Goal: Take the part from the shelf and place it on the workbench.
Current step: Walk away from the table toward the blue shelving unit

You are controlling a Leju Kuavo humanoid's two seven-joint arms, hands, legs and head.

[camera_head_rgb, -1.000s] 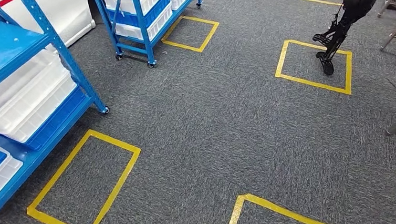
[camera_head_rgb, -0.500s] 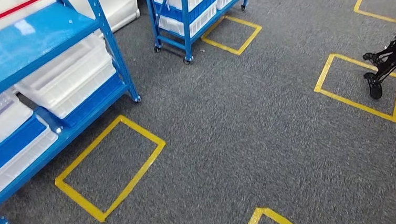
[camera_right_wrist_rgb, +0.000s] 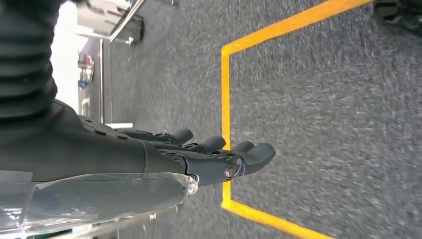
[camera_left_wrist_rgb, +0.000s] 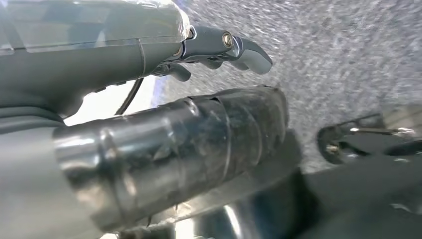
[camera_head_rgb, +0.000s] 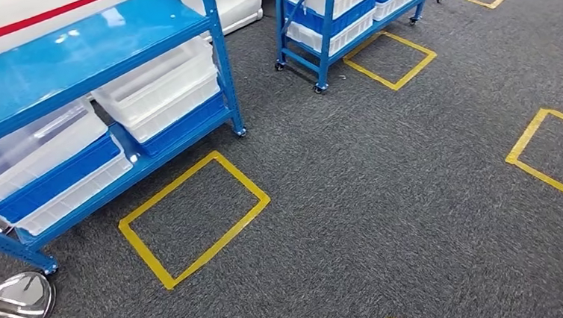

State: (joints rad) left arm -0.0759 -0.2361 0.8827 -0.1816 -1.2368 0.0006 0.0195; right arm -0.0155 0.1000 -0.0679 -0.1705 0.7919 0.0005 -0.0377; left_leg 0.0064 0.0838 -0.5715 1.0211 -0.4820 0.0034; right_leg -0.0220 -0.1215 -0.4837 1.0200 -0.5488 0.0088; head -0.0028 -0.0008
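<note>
The near blue shelf (camera_head_rgb: 84,57) stands at the left of the head view, with white bins (camera_head_rgb: 157,89) and blue bins (camera_head_rgb: 55,182) on its lower levels. What lies in the bins cannot be made out. My left hand (camera_left_wrist_rgb: 219,47) hangs beside my body over grey carpet, fingers stretched out and holding nothing. My right hand (camera_right_wrist_rgb: 209,154) also hangs with straight fingers, empty, above a yellow tape line (camera_right_wrist_rgb: 226,99) on the floor.
A second blue wheeled shelf (camera_head_rgb: 325,21) with more bins stands further back. A yellow tape rectangle (camera_head_rgb: 193,217) marks the carpet in front of the near shelf, and others lie to the right (camera_head_rgb: 552,159). A shiny round metal base (camera_head_rgb: 8,311) sits at the lower left.
The camera has swung left: the near shelf has slid further into the picture, and the black legged machine at the right has passed out of it. Both hands still hang empty.
</note>
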